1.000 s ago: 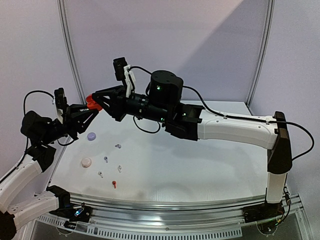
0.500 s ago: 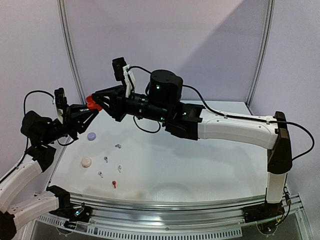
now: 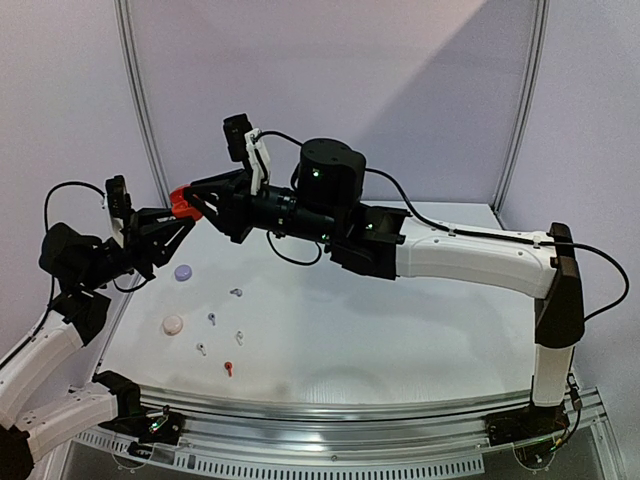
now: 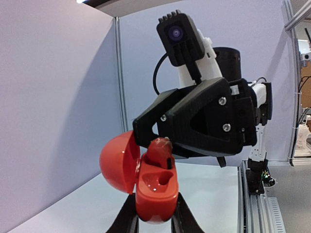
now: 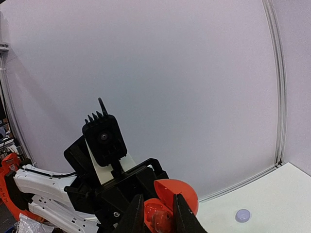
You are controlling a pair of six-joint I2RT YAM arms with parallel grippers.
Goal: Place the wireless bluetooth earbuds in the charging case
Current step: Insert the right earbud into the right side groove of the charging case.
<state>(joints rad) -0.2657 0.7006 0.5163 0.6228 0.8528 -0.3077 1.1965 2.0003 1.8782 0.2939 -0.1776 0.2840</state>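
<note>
My left gripper [image 4: 154, 209] is shut on the base of a red charging case [image 4: 155, 187], held in the air with its round lid [image 4: 116, 160] swung open to the left. A red earbud [image 4: 159, 150] sits at the case's upper slot, and the lower slot is bare. My right gripper [image 5: 159, 204] is opening slightly around that red earbud [image 5: 160, 221]. From above, the two grippers meet at the case [image 3: 184, 203], over the table's far left. On the table lie a second red earbud [image 3: 228, 368], two white ones [image 3: 201, 349] [image 3: 239, 337] and two lilac-grey ones [image 3: 211, 318] [image 3: 236, 292].
A closed lilac round case [image 3: 183, 272] and a pale pink one [image 3: 173, 324] sit on the white table at the left. A metal upright [image 3: 140, 100] stands behind the left arm. The right arm's long white link [image 3: 470, 260] spans the table's right half.
Both grippers, with the case and the earbud between them, have hardly moved. Nothing on the table has moved.
</note>
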